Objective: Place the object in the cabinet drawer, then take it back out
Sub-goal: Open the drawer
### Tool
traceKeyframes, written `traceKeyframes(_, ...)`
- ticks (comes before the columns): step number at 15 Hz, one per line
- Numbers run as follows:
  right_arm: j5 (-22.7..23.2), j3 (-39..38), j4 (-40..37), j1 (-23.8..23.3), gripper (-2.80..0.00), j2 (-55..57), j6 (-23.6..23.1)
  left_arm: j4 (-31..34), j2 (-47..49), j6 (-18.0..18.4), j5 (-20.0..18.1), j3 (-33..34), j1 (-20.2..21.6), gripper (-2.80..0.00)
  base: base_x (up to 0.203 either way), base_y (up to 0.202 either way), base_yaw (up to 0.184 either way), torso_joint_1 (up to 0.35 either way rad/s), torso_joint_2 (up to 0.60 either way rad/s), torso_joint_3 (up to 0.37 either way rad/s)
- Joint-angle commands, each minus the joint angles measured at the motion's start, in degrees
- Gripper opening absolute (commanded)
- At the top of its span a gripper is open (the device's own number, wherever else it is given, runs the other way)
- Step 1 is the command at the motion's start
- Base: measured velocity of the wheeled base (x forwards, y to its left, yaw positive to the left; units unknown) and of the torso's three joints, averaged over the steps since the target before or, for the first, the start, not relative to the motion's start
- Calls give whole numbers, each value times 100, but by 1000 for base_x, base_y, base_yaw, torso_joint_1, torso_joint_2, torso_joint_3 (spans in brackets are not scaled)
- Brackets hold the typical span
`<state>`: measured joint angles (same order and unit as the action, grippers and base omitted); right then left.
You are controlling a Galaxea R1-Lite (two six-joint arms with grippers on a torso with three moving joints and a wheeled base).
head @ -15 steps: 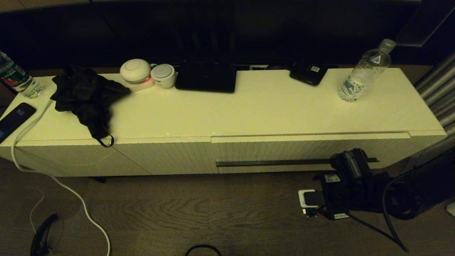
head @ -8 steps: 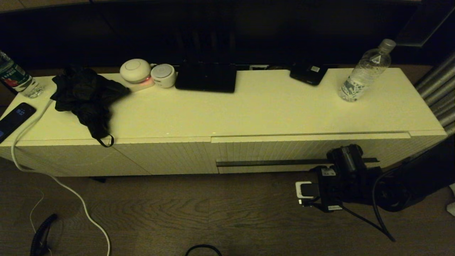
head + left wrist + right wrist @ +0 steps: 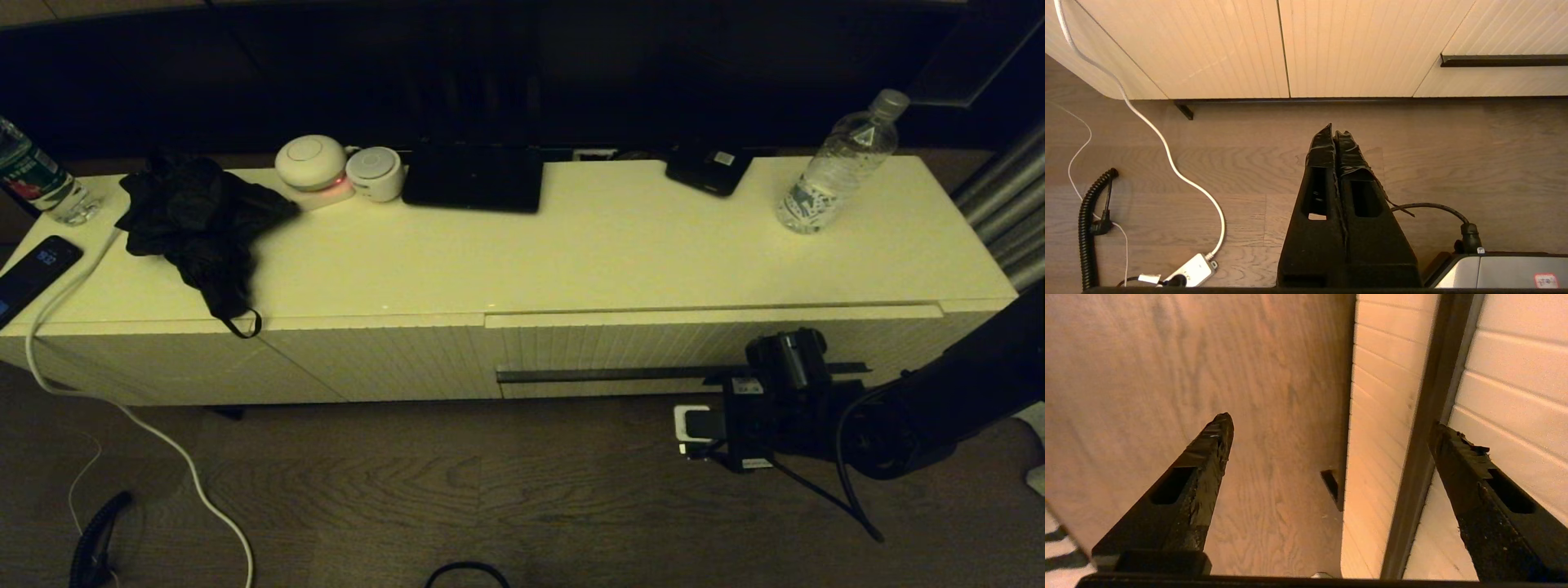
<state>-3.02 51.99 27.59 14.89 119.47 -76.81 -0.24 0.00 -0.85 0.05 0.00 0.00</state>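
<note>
The clear water bottle with a grey cap stands upright on the right end of the cream cabinet. Below it the ribbed cabinet drawer is shut, its dark bar handle running across the front. My right gripper is at the right part of that handle. In the right wrist view it is open, with the handle passing between the fingers, close to one of them. My left gripper is shut and empty, low over the floor before the cabinet's left panels.
On the cabinet top lie a black cloth, two round white devices, a black box, a dark device, a phone and a green-and-red-labelled bottle. A white cable trails over the wooden floor.
My right arm has come down a little and shifted left. Bottle and drawer have not moved.
</note>
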Motion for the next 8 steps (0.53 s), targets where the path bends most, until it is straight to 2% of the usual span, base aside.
traceKeyframes(1,3,79,79,-17,0,149,-44,-2,-9,-3,4,9,0,-280,0,0,0,0,0,0)
traceKeyframes(8,21,387,225,-127,0,373,-44,-2,-9,-3,4,8,0,-280,0,0,0,0,0,0)
